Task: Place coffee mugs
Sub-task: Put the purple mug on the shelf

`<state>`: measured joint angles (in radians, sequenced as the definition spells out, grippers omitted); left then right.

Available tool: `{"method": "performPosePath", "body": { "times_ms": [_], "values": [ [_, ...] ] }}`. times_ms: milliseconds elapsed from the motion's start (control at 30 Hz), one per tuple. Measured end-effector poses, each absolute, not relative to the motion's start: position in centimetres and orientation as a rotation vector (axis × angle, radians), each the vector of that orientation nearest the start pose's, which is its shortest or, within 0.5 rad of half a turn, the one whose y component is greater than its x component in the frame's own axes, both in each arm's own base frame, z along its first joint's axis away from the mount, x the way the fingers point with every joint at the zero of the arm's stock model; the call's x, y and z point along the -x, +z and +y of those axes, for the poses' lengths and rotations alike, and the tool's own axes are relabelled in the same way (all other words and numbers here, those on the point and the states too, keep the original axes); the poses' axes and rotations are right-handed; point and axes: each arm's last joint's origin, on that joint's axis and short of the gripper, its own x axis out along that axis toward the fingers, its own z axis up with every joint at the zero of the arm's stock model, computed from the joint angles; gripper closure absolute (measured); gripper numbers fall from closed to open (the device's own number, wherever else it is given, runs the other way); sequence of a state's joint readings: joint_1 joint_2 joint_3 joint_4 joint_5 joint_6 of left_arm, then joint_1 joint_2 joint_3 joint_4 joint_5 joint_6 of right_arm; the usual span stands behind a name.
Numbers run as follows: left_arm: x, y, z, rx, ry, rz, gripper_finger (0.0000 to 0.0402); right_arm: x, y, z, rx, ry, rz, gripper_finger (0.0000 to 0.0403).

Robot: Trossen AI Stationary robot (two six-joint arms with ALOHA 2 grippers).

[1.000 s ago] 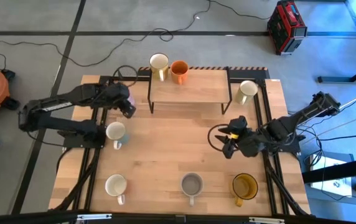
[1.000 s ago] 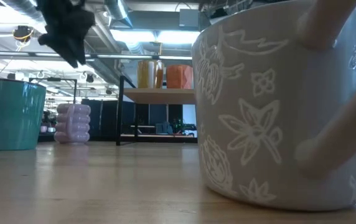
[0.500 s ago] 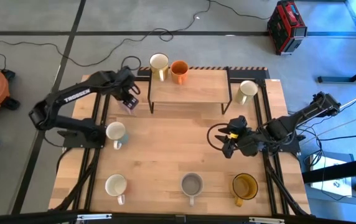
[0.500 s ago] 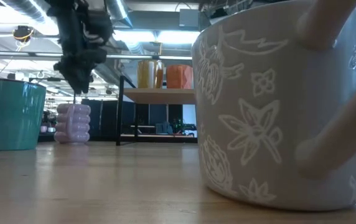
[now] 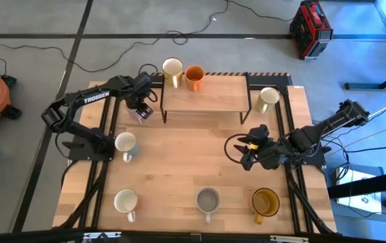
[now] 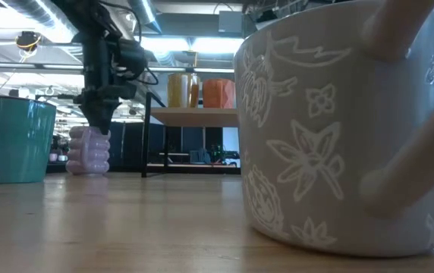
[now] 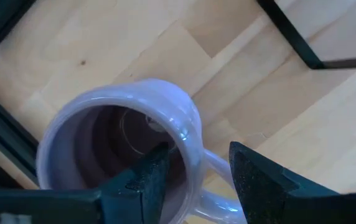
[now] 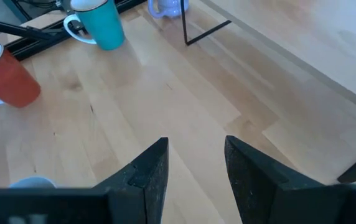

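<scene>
Since the earlier frames the left gripper (image 5: 141,108) has been lowered onto the lilac mug (image 6: 88,151), its spread jaws straddling the rim without clamping. The wooden tabletop (image 5: 193,162) is set on grey floor strewn with cables. The mug, ribbed and pale purple, stands far left beside the shelf (image 5: 205,98), largely hidden from above. The right gripper (image 5: 247,156) hangs parted, empty.
</scene>
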<state>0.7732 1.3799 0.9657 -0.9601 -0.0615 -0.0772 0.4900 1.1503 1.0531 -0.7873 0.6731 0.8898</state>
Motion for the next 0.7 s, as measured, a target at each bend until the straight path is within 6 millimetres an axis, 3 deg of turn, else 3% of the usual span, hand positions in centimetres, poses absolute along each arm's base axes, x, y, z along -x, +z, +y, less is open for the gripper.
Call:
{"method": "performPosePath", "body": {
  "times_ms": [167,400,700],
  "values": [
    [-16.8,21.9,17.1,0.562,0.715,1.321,0.0280,-20.2,31.1,8.7,-0.360,-0.476,0.586,0.0256],
    [-16.7,22.0,17.0,0.535,0.656,1.335,0.0376,-20.2,31.1,8.7,-0.357,-0.483,0.581,0.0256],
    [-16.2,24.0,14.8,0.552,0.669,1.280,0.0380,-20.2,31.1,8.7,-0.338,-0.474,0.589,0.0256]
  ]
}}
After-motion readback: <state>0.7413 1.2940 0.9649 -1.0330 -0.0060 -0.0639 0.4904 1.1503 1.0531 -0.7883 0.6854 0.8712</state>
